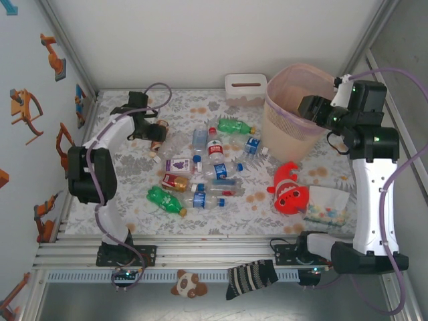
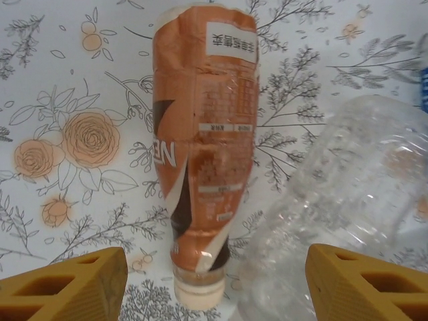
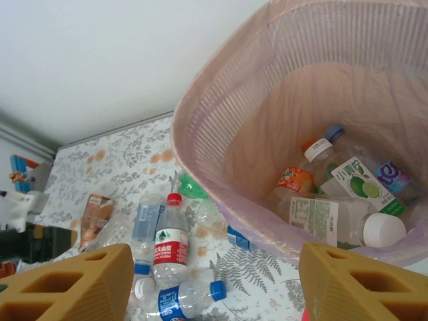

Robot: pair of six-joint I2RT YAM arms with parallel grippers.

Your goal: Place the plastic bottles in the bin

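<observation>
The left gripper (image 2: 217, 261) stands wide and empty. The brown-labelled bottle (image 2: 207, 134) lies at its 12 o'clock, its cap end between the fingers, untouched. The right gripper (image 3: 215, 254) is also wide and empty, with the bin (image 3: 200, 160) at its 1 o'clock.

A red clownfish plush (image 1: 289, 192) lies lower right, a speckled pouch (image 1: 329, 206) just beside it. A white tissue box (image 1: 245, 89) sits upper centre.

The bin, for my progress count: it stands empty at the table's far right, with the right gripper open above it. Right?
Not empty: the right wrist view shows several bottles lying in the bin. The rest holds: it stands at the far right of the table, the right gripper open above it.
</observation>
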